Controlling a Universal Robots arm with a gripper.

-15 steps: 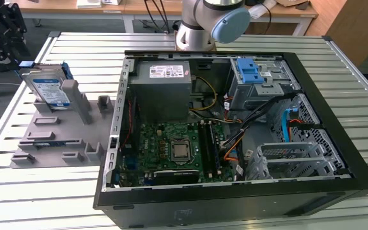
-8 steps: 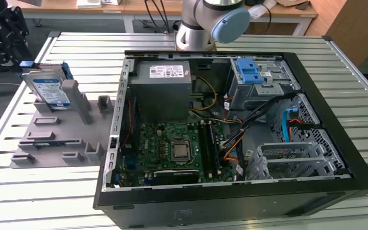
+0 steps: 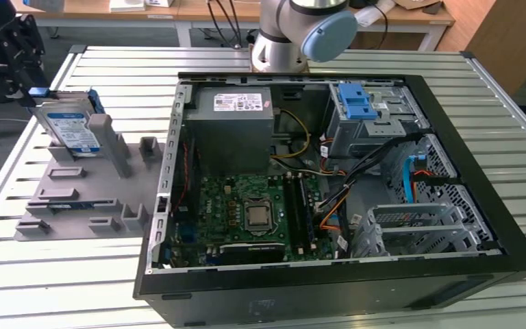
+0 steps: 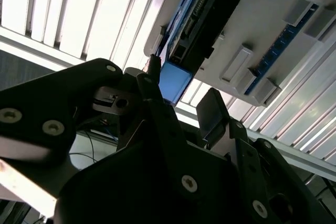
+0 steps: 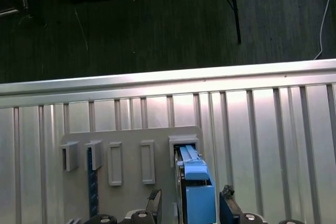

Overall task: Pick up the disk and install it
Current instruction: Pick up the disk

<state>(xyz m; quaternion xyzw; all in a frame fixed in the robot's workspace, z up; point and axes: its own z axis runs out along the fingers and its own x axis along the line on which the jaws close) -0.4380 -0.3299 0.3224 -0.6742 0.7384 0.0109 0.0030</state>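
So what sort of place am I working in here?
Probably a robotics lab bench for PC assembly: an open computer case sits on a slatted metal table, a grey fixture beside it holds the disk on edge, and desks stand behind.

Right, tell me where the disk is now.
The disk stands upright in the grey holder at the exterior view's left, outside the computer case, with the gripper at its top edge.
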